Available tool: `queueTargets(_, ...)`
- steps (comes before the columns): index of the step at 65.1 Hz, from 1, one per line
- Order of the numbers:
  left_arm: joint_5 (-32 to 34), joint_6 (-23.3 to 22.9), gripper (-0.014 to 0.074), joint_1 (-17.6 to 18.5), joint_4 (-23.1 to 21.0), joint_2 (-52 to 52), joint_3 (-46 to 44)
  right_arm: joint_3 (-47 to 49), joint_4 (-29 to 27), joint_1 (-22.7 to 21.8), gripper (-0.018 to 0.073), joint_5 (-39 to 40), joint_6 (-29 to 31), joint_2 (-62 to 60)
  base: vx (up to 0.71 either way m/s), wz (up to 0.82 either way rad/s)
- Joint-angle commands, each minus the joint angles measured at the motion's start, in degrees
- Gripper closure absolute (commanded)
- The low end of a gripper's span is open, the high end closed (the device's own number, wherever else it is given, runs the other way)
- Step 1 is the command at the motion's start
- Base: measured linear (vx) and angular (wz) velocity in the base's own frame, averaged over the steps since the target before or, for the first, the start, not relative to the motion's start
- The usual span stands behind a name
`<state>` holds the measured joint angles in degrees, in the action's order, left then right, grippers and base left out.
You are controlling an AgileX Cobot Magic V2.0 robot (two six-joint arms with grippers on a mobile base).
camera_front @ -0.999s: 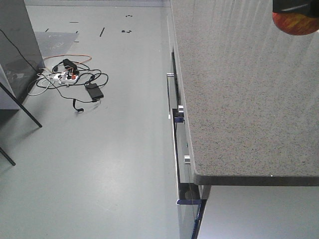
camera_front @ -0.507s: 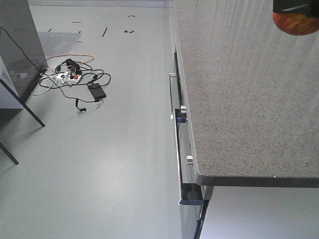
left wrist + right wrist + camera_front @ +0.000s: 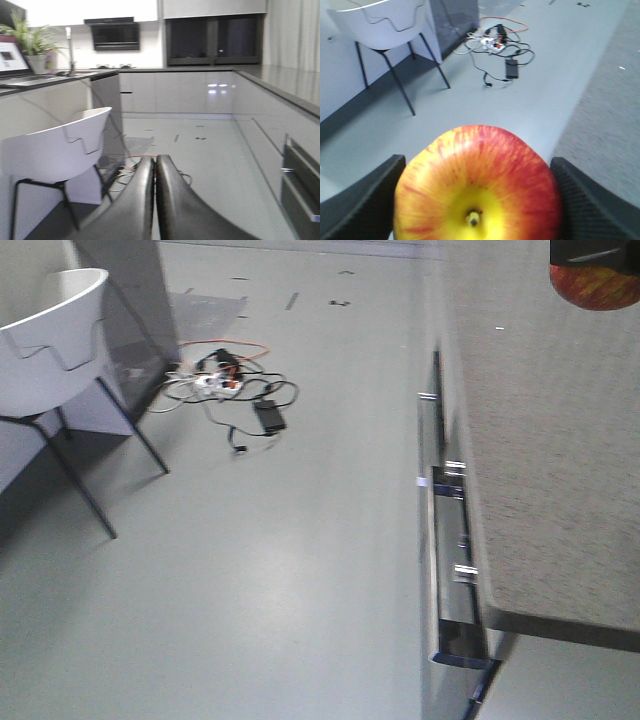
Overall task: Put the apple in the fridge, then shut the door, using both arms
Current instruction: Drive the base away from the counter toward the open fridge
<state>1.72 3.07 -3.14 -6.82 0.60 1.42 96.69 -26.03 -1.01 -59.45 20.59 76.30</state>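
Apple (image 3: 477, 185) hangs above the table (image 3: 560, 490), clamped at its widest sides in the right pincer (image 3: 478, 207); firm but glossy, it probably slips under weak pressure. Left pincer (image 3: 155, 195) is pressed together, empty.

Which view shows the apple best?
Right wrist: the apple fills the lower middle of the frame, stem visible, clamped between the right gripper's fingers. Front-facing catches only its lower part at the top-right edge. Left wrist shows none of it.
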Motion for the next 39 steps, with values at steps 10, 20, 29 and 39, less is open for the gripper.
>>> queueTargets(10, 4.50, -0.66, 0.0603, 0.25, -0.21, 0.89, -1.06, 1.92, -1.85, -0.25, 0.0298, 3.98, 0.48, -1.50, -0.01, 0.55)
queueTargets(20, 4.50, -0.66, 0.0603, 0.25, -0.21, 0.89, -1.06, 1.92, -1.85, -0.25, 0.0298, 3.98, 0.48, -1.50, -0.02, 0.60)
queueTargets(29, 4.50, -0.66, 0.0603, 0.25, -0.21, 0.89, -1.06, 1.92, -1.85, -0.25, 0.0298, 3.98, 0.48, -1.50, -0.02, 0.59)
queueTargets(39, 4.50, -0.66, 0.0603, 0.25, -0.21, 0.89, -1.06, 1.92, -1.85, -0.25, 0.0298, 3.98, 0.48, -1.50, -0.02, 0.56)
